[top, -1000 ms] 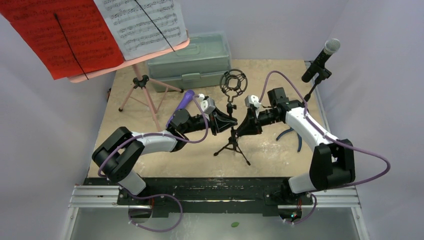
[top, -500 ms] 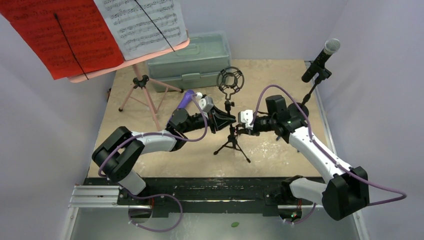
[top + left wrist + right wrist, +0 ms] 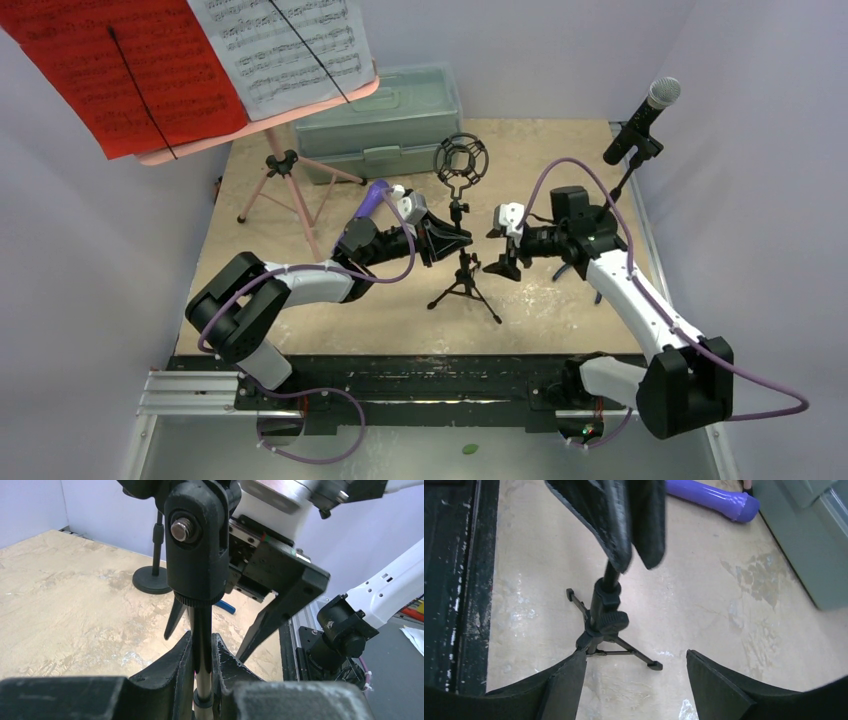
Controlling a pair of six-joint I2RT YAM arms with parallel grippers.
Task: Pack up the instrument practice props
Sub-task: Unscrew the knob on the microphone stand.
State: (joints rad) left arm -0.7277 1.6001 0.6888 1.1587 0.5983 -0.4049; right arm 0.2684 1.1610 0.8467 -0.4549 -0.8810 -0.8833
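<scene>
**A:** Left gripper (image 3: 202,652) is clamping the thin pole (image 3: 201,625) of the small black mic mount (image 3: 463,270). Both pads are pressing the metal just under the swivel knuckle (image 3: 196,540). Right gripper (image 3: 634,655) is hanging released with its jaws wide, just beside the mount on its right and touching nothing.

**B:** Noting position. The mount is being held upright in the air near the middle of the table (image 3: 400,320), carrying the shock ring (image 3: 461,158) on top. Purple microphone (image 3: 711,497) is lying flat on the table behind the left arm.

**A:** Handling judgement: I am reading the mount as light and stiff, but top-heavy. The polished pole is looking slippery, so a single pinch may be letting it twist or slide.

**B:** Agreed. I am favouring a second hold low on the pole, at the ribbed collar (image 3: 610,615) above the legs. I am ruling out the ring, since its suspension is looking fragile. The thin legs are probably folding under any side load.
</scene>
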